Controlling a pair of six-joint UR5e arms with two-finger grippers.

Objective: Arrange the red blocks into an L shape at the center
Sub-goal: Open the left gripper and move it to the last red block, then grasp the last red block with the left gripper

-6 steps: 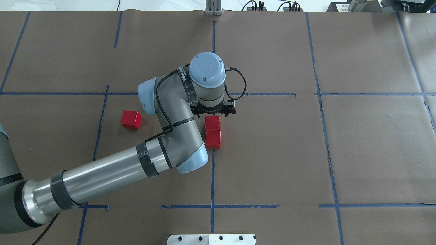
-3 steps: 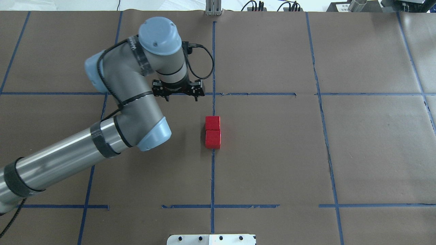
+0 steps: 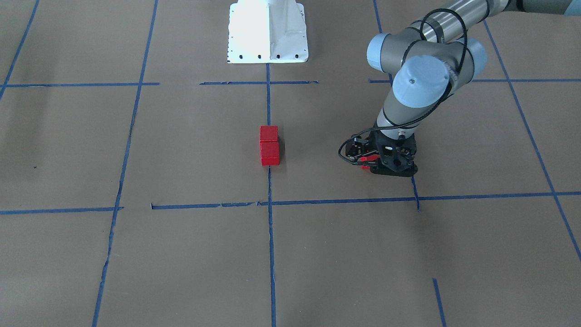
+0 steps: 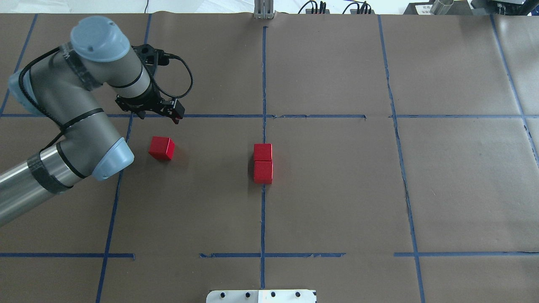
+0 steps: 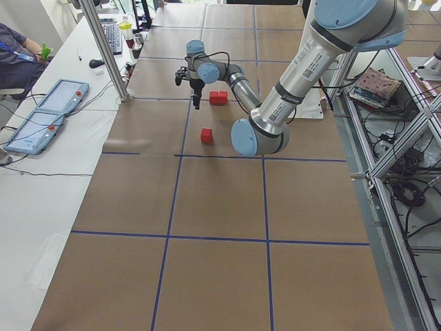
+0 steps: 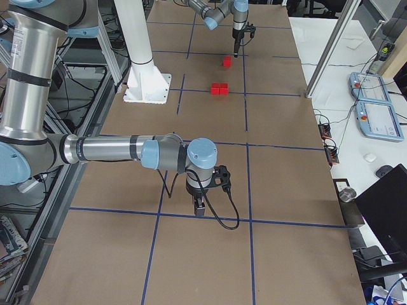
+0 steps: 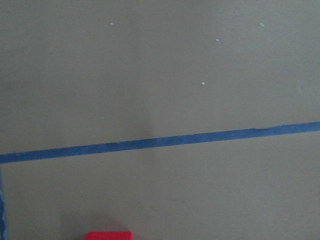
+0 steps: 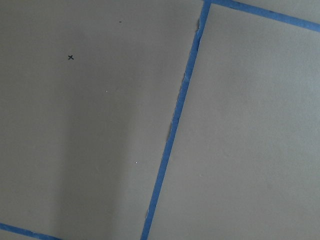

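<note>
Two red blocks (image 4: 263, 163) sit touching end to end on the tape line (image 4: 262, 219) that splits the center (image 4: 303, 185). They make a straight bar that needs one more cube against the side of one end to make the L. That third block (image 4: 161, 148) lies well apart on the robot's left side of the surface (image 4: 337, 63), slightly turned against the grid. The left hand (image 4: 156, 112) hangs above the surface near it, jaws spread wide and holding nothing. Its wrist camera catches only a sliver of the block at the bottom of its view, so I judge it is lining up for a pick and must centre over the cube before descending. The right hand (image 6: 199, 204) hangs far from the blocks; whether it is open I cannot tell.
</note>
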